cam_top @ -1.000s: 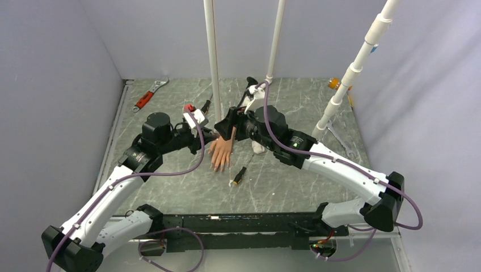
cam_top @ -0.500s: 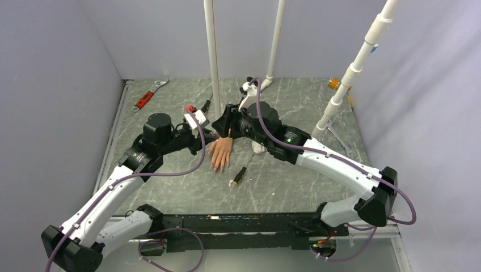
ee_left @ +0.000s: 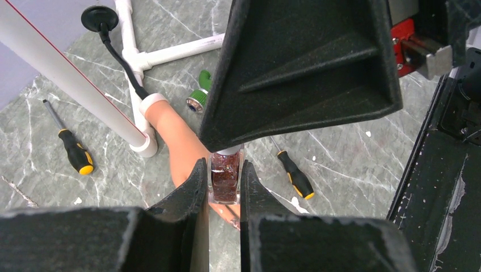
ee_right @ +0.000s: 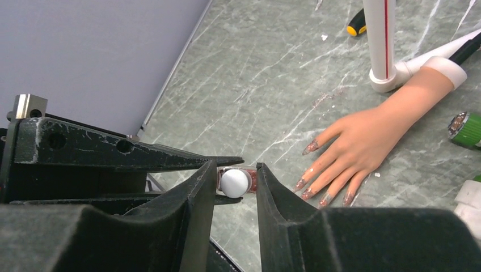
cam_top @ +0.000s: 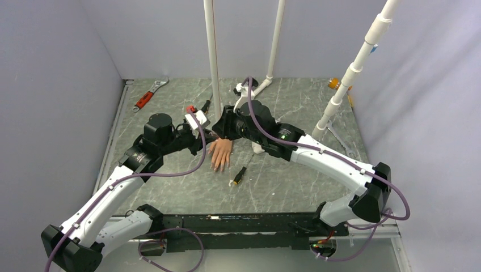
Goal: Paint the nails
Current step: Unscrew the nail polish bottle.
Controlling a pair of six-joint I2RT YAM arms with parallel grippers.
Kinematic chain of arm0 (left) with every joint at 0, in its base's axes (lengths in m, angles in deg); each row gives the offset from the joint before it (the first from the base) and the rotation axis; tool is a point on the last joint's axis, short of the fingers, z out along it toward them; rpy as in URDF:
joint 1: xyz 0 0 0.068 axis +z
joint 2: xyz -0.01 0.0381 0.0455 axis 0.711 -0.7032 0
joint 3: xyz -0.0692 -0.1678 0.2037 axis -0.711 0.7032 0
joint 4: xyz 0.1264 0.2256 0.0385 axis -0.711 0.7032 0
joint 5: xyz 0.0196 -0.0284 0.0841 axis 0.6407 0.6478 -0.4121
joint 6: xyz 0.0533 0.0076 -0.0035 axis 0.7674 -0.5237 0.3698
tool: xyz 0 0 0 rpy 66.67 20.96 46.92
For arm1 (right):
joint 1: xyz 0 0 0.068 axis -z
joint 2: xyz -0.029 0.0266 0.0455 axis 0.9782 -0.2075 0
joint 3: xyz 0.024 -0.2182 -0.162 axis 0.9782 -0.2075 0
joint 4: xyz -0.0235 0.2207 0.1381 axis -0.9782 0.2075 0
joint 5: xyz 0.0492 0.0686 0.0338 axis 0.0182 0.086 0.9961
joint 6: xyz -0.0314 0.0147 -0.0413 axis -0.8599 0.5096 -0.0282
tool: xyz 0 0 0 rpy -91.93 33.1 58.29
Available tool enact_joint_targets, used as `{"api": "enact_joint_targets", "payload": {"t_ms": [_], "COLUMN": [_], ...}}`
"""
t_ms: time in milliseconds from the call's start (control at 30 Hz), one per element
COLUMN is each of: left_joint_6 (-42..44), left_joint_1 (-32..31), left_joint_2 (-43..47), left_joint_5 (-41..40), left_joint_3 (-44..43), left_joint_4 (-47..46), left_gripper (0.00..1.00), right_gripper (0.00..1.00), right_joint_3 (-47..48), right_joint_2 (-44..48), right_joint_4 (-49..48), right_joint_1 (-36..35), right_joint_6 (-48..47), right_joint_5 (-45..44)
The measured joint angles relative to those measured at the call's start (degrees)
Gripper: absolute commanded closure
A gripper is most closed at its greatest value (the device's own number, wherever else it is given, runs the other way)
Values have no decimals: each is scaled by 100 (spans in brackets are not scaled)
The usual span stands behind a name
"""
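The peach mannequin hand lies palm down mid-table, fingers toward the arm bases. In the right wrist view its nails look pale with reddish glitter smears. My left gripper is shut on a small glass bottle of dark red glitter polish, held above the hand. My right gripper straddles the bottle's round white cap. Its jaws are narrow, with a thin gap still showing on the cap's right side. From above, both grippers meet over the back of the hand.
A white PVC pipe stands just behind the hand, with more pipes at back and right. A black-and-yellow screwdriver lies by the fingertips, another sits beyond the pipe. There is a red wrench at back left and a green-capped object beside the wrist.
My right arm has swung left toward the left gripper, and its jaws have narrowed around the bottle cap. The left arm, bottle and mannequin hand have stayed put.
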Motion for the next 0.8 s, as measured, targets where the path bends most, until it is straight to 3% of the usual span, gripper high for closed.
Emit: {"api": "enact_joint_targets", "payload": {"t_ms": [167,400,800], "left_joint_6": [0,4,101], "left_joint_1": [0,-20,-31], "left_joint_2": [0,0,59], "left_joint_5": [-22,-26,205], "left_joint_3": [0,0,0], "left_joint_4": [37,118,289], "left_gripper": [100,100,100], "right_gripper": [69,100,100], "right_joint_3": [7,48,-133], "right_joint_2": [-31,-55,92], "right_joint_4": [79,190,90], "right_joint_1": [-2,0,28], "right_joint_6": [24,44,-479], "right_joint_5": [63,92,588]}}
